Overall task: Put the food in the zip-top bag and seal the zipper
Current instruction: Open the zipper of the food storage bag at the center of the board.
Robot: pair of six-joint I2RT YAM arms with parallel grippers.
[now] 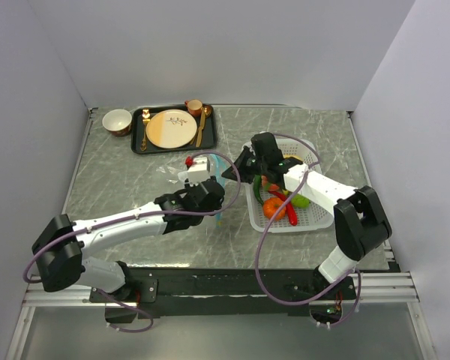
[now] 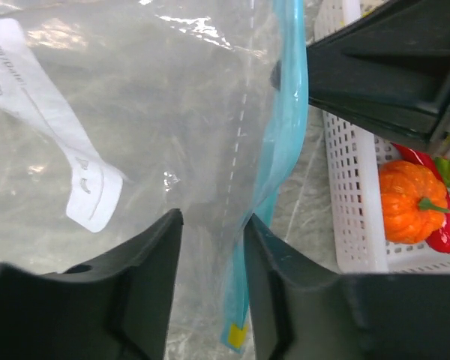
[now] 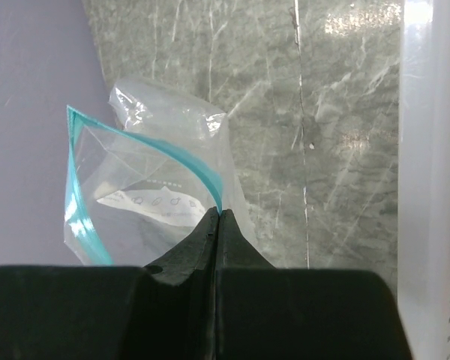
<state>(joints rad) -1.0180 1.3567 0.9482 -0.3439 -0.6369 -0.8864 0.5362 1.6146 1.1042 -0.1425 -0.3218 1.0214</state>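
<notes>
Plainly, the right gripper [image 3: 219, 214] has its two black fingers pressed together with no gap. They pinch the mouth edge of the clear, soft plastic zip-top bag [image 3: 154, 169], right on the thin teal-blue zipper [image 3: 75, 202] strip. From that pinch the strip loops away ahead and to the left of the fingertips, so the mouth gapes. The pouch billows out beyond the fingertips, over the grey marbled tabletop [image 3: 322, 150]. To the right of these fingers runs the wall of a white perforated plastic basket [image 3: 427, 187].

The left gripper [image 2: 214, 221] stands at a narrow opening, with a gap showing between its fingers. Bag film fills the view past its tips, and the teal strip runs down into the gap, close along the inner face of the right-hand finger. I cannot tell whether either pad touches the plastic. A white printed label [image 2: 90, 191] on the bag lies just beyond the left-hand finger. Off to the right of these fingers, inside the basket, sits the ribbed orange pumpkin [image 2: 409, 202], with the red chilli [image 2: 444, 236] against it.
</notes>
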